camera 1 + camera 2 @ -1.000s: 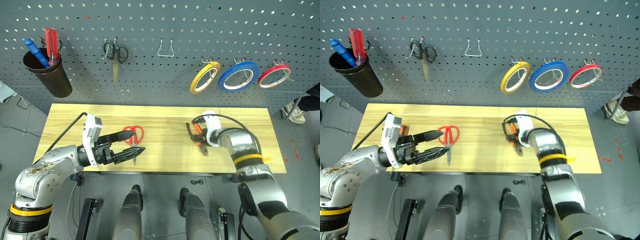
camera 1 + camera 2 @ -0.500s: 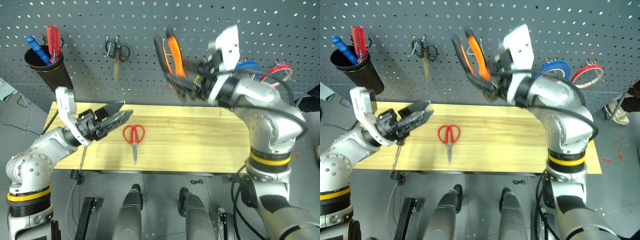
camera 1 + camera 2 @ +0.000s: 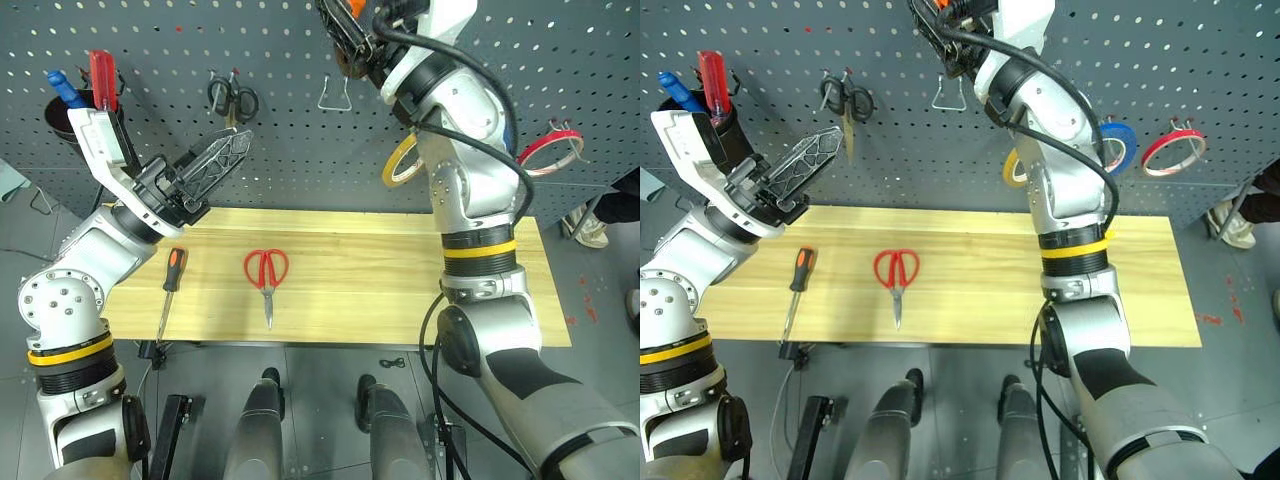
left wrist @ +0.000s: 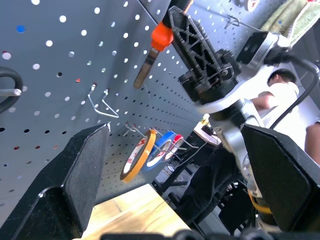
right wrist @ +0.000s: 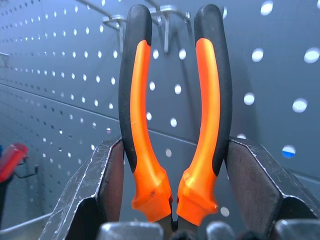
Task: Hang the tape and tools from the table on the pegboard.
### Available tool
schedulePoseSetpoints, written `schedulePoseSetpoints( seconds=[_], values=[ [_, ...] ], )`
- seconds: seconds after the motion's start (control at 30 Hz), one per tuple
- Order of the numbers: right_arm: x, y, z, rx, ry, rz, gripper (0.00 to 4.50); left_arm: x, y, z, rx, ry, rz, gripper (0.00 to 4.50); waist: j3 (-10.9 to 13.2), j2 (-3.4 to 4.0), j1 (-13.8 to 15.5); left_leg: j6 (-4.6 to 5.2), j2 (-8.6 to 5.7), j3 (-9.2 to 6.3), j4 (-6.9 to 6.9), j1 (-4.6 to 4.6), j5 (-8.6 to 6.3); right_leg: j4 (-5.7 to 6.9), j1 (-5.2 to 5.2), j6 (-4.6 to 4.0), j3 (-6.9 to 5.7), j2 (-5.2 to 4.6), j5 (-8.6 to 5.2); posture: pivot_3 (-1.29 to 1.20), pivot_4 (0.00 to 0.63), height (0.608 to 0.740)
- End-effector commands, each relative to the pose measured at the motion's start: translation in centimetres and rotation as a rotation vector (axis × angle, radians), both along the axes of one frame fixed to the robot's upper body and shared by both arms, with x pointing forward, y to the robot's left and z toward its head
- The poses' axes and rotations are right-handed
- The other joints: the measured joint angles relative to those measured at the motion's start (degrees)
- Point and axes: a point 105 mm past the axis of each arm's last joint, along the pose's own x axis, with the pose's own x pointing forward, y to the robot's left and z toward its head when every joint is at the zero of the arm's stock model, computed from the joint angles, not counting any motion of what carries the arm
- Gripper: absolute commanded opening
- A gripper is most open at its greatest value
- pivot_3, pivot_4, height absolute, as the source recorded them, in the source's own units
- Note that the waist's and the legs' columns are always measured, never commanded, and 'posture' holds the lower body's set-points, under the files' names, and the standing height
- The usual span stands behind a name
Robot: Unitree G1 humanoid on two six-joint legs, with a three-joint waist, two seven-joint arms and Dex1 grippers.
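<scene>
Right gripper (image 5: pixel 172 165) pinching pliers (image 5: pixel 175 110) up near a pegboard (image 3: pixel 300 120) hook (image 5: pixel 160 15). Left gripper (image 3: pixel 215 160) spread, empty. Risk: handles missing hook, pliers dropping onto table (image 3: pixel 400 290).

I see silver metal arms with a yellow band on each, black cables looping along the right arm (image 3: pixel 470 190), white wrist housings, and black latticed fingers on the left gripper (image 3: pixel 215 160)
</scene>
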Motion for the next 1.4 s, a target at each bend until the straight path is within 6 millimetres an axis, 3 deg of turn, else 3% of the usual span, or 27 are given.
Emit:
schedulePoseSetpoints(
  seconds=[0.03,0.5,0.53,0.63,0.83,1.1,1.23,1.3,1.4],
  values=[
    [-0.9,0.2,1.9,0.054,-0.101,0.008,2.69,-0.7,0.6,1.5,-0.033,-0.058,0.016,4.50,0.00,0.00,-0.01,0.00,0.00,0.00,0.00,0.00,0.00,0.01,0.00,-0.01,0.00,0.00,0.01,0.18,0.304,0.740],
    [2.6,-0.1,-3.1,0.024,-0.022,-0.107,2.69,-0.8,0.7,1.1,-0.013,-0.037,0.029,4.50,0.00,0.00,0.66,-0.11,0.00,-0.09,0.01,0.08,0.15,-0.02,0.00,-0.04,-0.01,0.03,0.02,0.19,0.314,0.740],
    [2.7,-0.1,-3.6,0.023,0.000,-0.102,3.70,-0.8,0.6,1.0,-0.009,-0.035,0.028,4.50,0.00,0.00,0.70,-0.12,0.00,-0.09,0.01,0.08,0.16,-0.02,0.00,-0.04,-0.01,0.03,0.03,0.19,0.314,0.740],
    [2.4,-0.1,-4.4,0.006,0.012,-0.087,4.47,-0.8,0.4,0.9,-0.004,-0.031,0.027,4.50,0.00,0.00,0.87,-0.15,0.00,-0.10,0.01,0.10,0.19,0.00,0.00,-0.06,0.00,0.03,0.04,0.18,0.312,0.740],
    [1.1,-1.9,-4.6,-0.039,0.014,-0.077,4.47,-0.7,0.4,0.1,0.029,-0.009,0.030,4.50,0.00,0.00,1.36,-0.18,0.00,-0.10,0.01,0.11,0.22,0.00,0.00,-0.07,0.00,0.04,0.05,0.17,0.310,0.740],
    [-2.7,-5.2,-7.5,-0.275,0.133,0.024,4.47,-0.2,1.0,-5.1,0.274,0.075,0.093,4.50,0.00,0.01,1.39,-0.17,0.00,-0.09,-0.09,0.11,0.21,-0.11,0.03,-0.07,-0.01,0.04,0.04,0.11,0.306,0.740],
    [-5.4,-6.6,-8.8,-0.386,0.245,0.149,4.47,1.4,1.0,-10.9,0.515,0.184,0.232,4.50,-0.01,0.02,1.20,-0.20,0.01,-0.08,-0.08,0.17,0.24,-0.10,0.04,-0.09,0.02,0.04,0.05,0.08,0.308,0.740],
    [-6.4,-6.4,-9.8,-0.420,0.301,0.206,4.47,2.4,1.5,-12.4,0.548,0.234,0.322,4.50,-0.02,0.02,1.22,-0.20,0.01,-0.07,-0.07,0.18,0.24,-0.14,0.06,-0.08,0.03,0.04,0.05,0.05,0.314,0.740],
    [-8.3,-6.8,-12.2,-0.460,0.411,0.322,4.47,2.7,0.1,-14.9,0.610,0.306,0.403,4.50,-0.03,0.00,1.14,-0.19,0.03,-0.09,0.00,0.17,0.23,-0.12,0.06,-0.08,0.04,0.05,0.05,0.04,0.321,0.740]
  ],
)
